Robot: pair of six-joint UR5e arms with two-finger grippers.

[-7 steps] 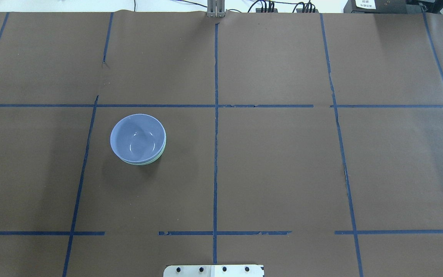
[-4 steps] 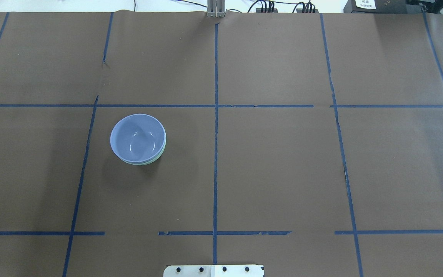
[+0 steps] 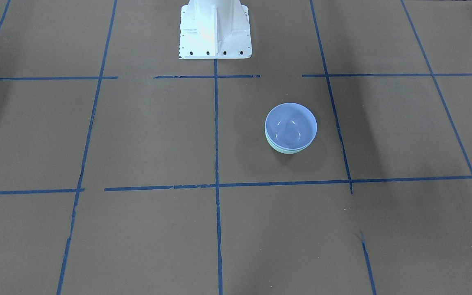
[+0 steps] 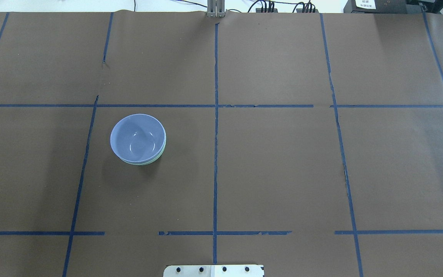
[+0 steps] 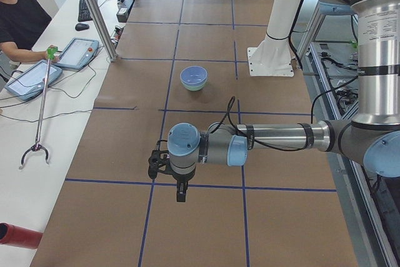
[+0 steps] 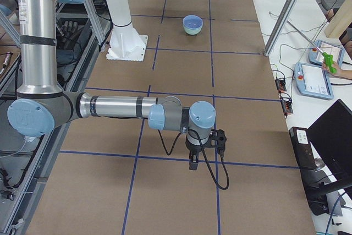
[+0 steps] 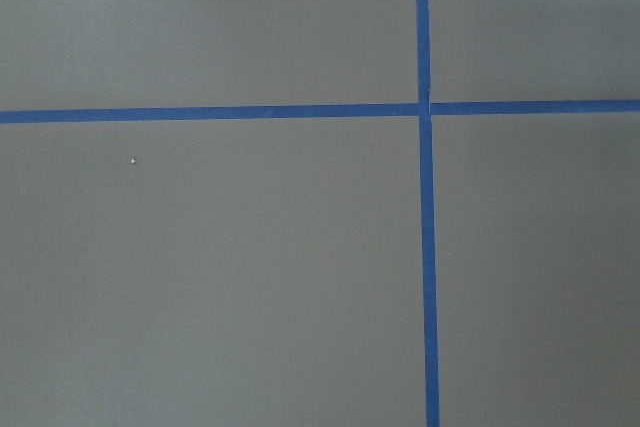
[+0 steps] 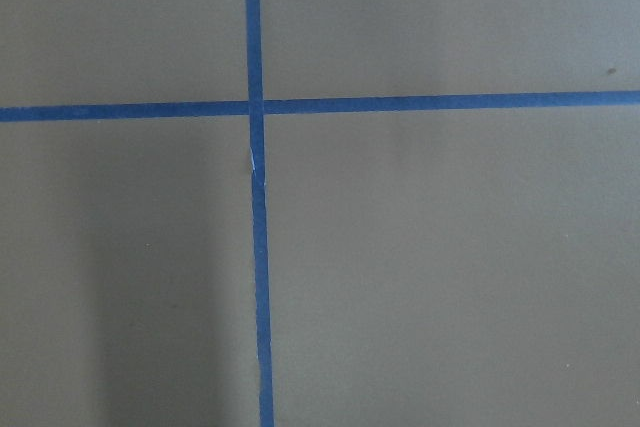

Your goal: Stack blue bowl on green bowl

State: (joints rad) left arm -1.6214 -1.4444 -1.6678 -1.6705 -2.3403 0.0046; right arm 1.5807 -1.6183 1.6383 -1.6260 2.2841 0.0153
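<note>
The blue bowl (image 4: 138, 137) sits nested inside the green bowl (image 4: 162, 151), upright on the table left of centre. Only a thin mint edge of the green bowl shows under it. The same stack shows in the front view, blue bowl (image 3: 290, 125) over green bowl (image 3: 287, 150), and small in both side views (image 5: 194, 76) (image 6: 192, 22). My left gripper (image 5: 181, 191) hangs over the table's left end, far from the bowls. My right gripper (image 6: 193, 160) hangs over the right end. I cannot tell whether either is open or shut. Both wrist views show only brown paper and tape.
Brown paper with blue tape lines (image 4: 215, 115) covers the table. The robot's white pedestal (image 3: 214, 28) stands at the near edge. Operators' tablets (image 5: 78, 52) and a grabber stick (image 5: 39, 110) lie on the white bench beside the table.
</note>
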